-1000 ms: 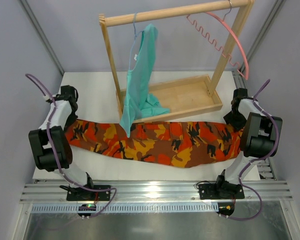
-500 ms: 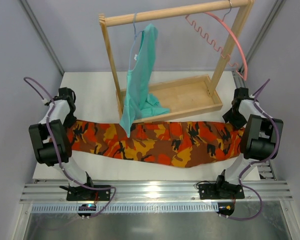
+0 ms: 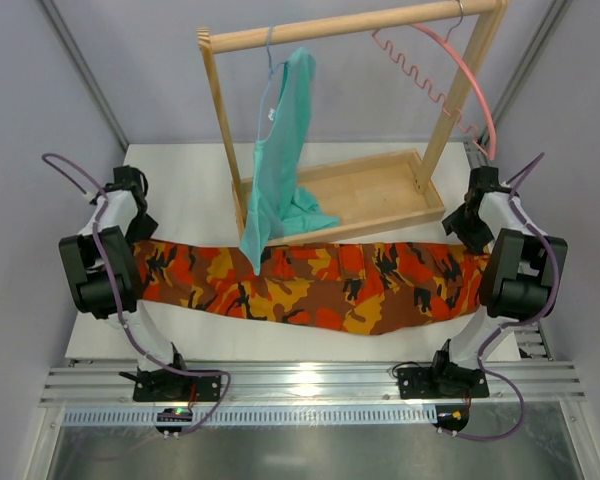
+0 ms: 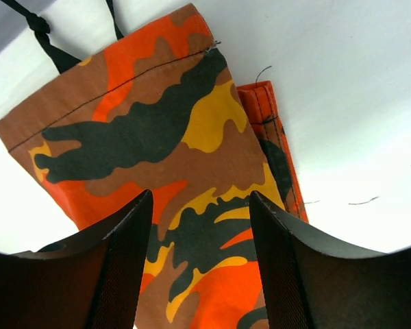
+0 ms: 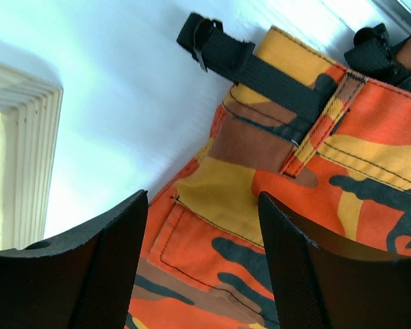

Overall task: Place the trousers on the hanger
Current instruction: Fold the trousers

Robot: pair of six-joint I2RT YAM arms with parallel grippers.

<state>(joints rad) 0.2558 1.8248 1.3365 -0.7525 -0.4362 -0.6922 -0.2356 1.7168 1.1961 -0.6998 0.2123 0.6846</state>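
both arms [image 3: 115, 215] are white with black joints, purple cables [image 3: 65, 163], black pincer fingers [image 4: 123, 274].

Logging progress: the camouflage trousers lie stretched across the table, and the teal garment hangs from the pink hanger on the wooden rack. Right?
No. The top external view shows the teal garment on its own thin hanger; the pink hanger hangs bare at the other end of the wooden rack. The camouflage trousers do lie across the table.

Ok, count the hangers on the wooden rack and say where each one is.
2. The pink hanger hangs by its hook at the right end of the wooden rail, bare. A thin hanger hangs nearer the left end, carrying the teal garment. None seems hidden.
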